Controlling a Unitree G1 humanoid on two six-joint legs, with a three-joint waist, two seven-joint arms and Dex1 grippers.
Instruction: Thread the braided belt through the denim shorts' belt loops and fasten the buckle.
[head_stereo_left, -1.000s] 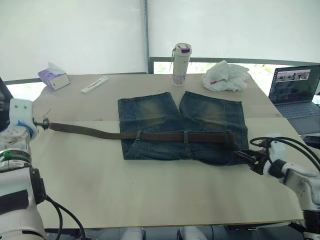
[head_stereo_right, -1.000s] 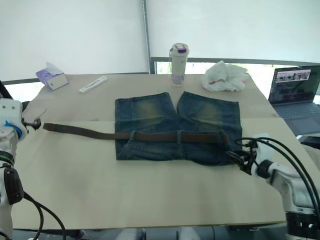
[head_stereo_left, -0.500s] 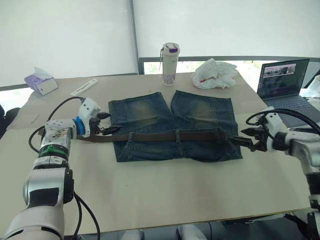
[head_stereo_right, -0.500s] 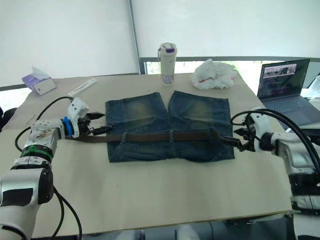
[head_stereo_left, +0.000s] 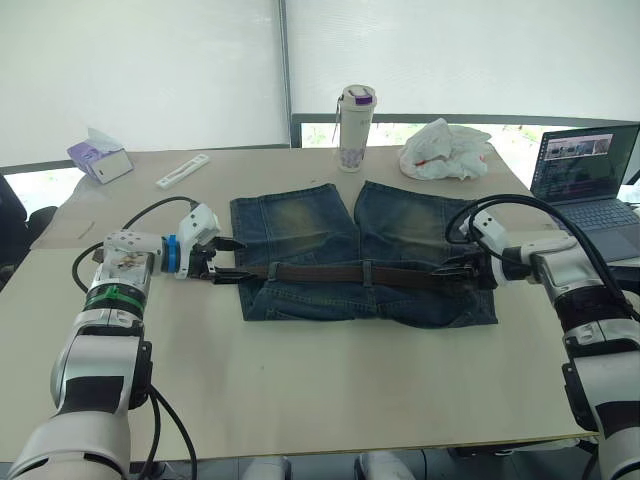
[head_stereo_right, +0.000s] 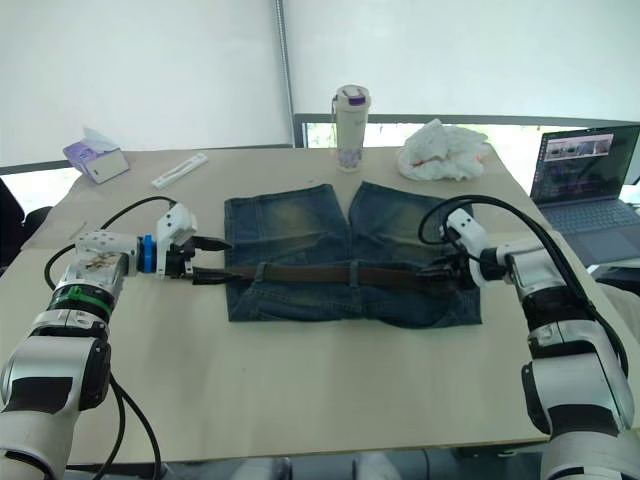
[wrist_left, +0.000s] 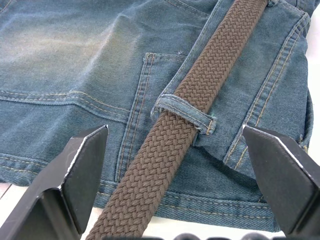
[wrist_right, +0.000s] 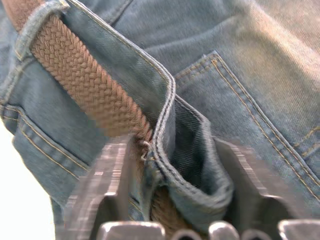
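The denim shorts (head_stereo_left: 300, 215) lie flat in the middle of the table, waistband towards me. The braided belt (head_stereo_left: 320, 271) runs along the waistband under the belt loops (wrist_left: 186, 112), one more loop showing near the middle (head_stereo_left: 369, 272). My left gripper (head_stereo_left: 228, 260) is at the shorts' left edge, open, its fingers (wrist_left: 80, 170) straddling the belt without touching it. My right gripper (head_stereo_left: 462, 270) sits at the waistband's right end, open around the folded denim edge and the belt (wrist_right: 90, 85). I cannot make out the buckle.
At the back of the table stand a white bottle with a purple lid (head_stereo_left: 352, 128) and a crumpled white bag (head_stereo_left: 445, 150). A laptop (head_stereo_left: 590, 180) is at the far right, with a tissue box (head_stereo_left: 98, 158) and a flat white stick (head_stereo_left: 183, 170) at the back left.
The camera has shifted. My left gripper came in from the far left to the shorts' left edge. My right gripper moved from beyond the shorts' right edge onto the waistband's end.
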